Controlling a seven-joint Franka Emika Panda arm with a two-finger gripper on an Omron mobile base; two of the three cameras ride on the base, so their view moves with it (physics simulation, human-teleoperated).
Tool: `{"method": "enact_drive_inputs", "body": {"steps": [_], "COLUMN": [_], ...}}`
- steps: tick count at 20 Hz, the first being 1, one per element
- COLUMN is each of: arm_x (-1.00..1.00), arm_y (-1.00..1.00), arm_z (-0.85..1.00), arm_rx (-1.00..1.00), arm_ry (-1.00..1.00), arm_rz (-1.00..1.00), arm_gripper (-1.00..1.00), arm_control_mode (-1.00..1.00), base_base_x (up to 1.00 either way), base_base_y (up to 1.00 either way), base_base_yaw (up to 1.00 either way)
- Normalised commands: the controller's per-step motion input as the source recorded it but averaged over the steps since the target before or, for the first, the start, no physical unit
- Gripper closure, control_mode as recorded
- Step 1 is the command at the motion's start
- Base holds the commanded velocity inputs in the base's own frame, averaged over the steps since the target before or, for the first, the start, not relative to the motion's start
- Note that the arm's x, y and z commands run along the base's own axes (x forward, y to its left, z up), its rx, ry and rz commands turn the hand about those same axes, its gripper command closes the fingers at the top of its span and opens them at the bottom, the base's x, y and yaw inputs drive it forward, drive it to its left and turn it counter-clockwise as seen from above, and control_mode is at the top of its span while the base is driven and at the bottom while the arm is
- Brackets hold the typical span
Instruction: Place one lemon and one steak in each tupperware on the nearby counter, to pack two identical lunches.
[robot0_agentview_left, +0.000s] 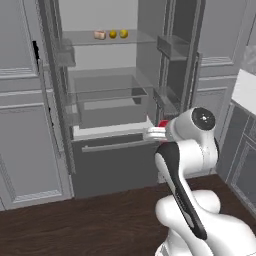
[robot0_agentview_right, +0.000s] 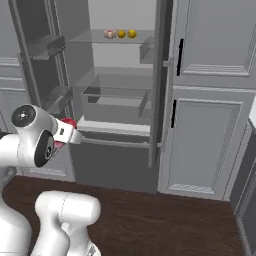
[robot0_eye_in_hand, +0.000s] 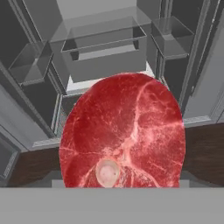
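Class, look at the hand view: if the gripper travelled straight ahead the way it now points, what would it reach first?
The gripper already carries a red steak. Beyond that, it points toward the open fridge, so it would probably meet the clear drawer or the white ledge below it first; depth is unclear.

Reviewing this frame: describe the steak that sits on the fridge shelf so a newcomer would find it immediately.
Look into the open fridge and up to its top glass shelf. Three small items sit in a row there; the steak is at the left end. It is a pale, tan-rimmed chunk with a pink middle, while the two lemons beside it are round and yellow.
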Motion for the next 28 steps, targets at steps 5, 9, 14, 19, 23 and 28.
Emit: {"method": "enact_drive_inputs", "body": {"steps": [5, 9, 14, 19, 23, 28], "arm_x": [0.0, 0.0, 0.0, 0.0, 0.0, 0.0], "arm_y": [0.0, 0.0, 0.0, 0.0, 0.0, 0.0], "arm_z": [0.0, 0.0, 0.0, 0.0, 0.0, 0.0], "arm_rx": [0.0, 0.0, 0.0, 0.0, 0.0, 0.0], "arm_ry": [0.0, 0.0, 0.0, 0.0, 0.0, 0.0], "arm_rz": [0.0, 0.0, 0.0, 0.0, 0.0, 0.0], "arm_gripper": [1.0, 1.0, 1.0, 1.0, 1.0, 1.0], "arm_control_mode": [1.0, 1.0, 1.0, 1.0, 1.0, 1.0], "base_base_x": [-0.58, -0.22, -0.03, 0.12, 0.35, 0.79], "base_base_y": [0.0, 0.0, -0.2, -0.64, -0.63, -0.39], "base_base_yaw": [-0.81, -0.93, -0.91, -0.85, -0.78, -0.52]}}
